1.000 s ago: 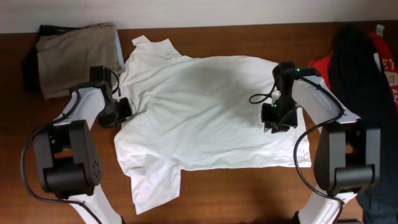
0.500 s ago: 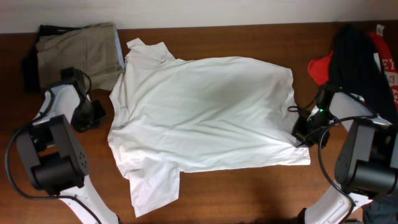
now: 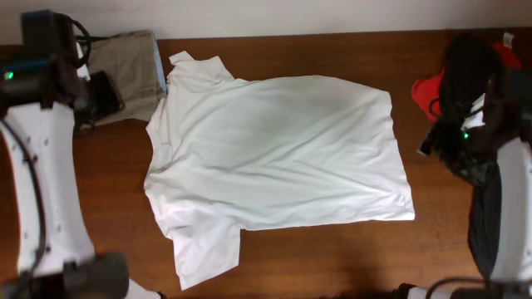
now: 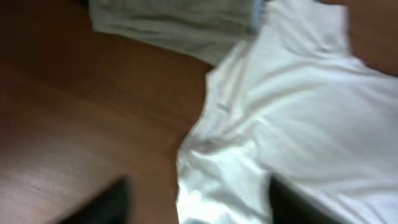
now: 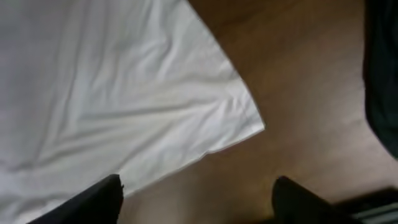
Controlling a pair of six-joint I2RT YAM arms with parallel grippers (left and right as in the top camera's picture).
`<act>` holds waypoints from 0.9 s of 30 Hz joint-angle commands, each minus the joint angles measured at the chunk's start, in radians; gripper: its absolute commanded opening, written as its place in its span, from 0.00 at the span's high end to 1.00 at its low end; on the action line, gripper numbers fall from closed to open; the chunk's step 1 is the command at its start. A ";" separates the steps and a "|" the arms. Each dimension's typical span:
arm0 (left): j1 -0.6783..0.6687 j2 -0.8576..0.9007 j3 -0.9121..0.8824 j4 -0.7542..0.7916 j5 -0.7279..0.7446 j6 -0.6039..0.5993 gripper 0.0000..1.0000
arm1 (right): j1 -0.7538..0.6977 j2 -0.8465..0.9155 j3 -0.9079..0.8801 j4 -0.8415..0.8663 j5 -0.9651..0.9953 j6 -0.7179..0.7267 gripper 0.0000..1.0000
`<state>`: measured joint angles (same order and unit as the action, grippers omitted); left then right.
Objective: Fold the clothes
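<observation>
The white T-shirt [image 3: 274,158] lies spread flat across the middle of the table, collar toward the left and one sleeve toward the front left. My left gripper [image 3: 101,91] hangs open above the table's back left, off the shirt. In the left wrist view its fingers [image 4: 106,202] stand wide apart above the shirt's sleeve edge [image 4: 211,162], holding nothing. My right gripper [image 3: 438,143] is open, just right of the shirt's hem. The right wrist view shows the hem corner [image 5: 249,124] below and bare wood between the fingers [image 5: 93,199]. Loose black [image 3: 470,71] and red [image 3: 428,91] garments lie at the far right.
A folded khaki-beige garment [image 3: 125,66] sits at the back left, touching the shirt's shoulder. The pale wall runs along the table's far edge. Bare wood [image 3: 332,249] shows in front of the shirt.
Both grippers have let go of the shirt's sides, opened, and risen away outward. The shirt, pulled wider half a second ago, now lies flat and still.
</observation>
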<state>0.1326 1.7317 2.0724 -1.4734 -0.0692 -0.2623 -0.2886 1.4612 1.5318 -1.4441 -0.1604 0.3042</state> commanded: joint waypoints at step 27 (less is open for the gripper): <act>-0.287 -0.446 -1.500 0.456 0.157 -0.404 0.10 | 0.127 -0.270 -0.371 0.106 -0.114 -0.010 0.00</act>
<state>-0.1513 1.2678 0.5850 -1.0309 0.1562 -0.6197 -0.1680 1.1988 1.1637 -1.3415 -0.2615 0.2916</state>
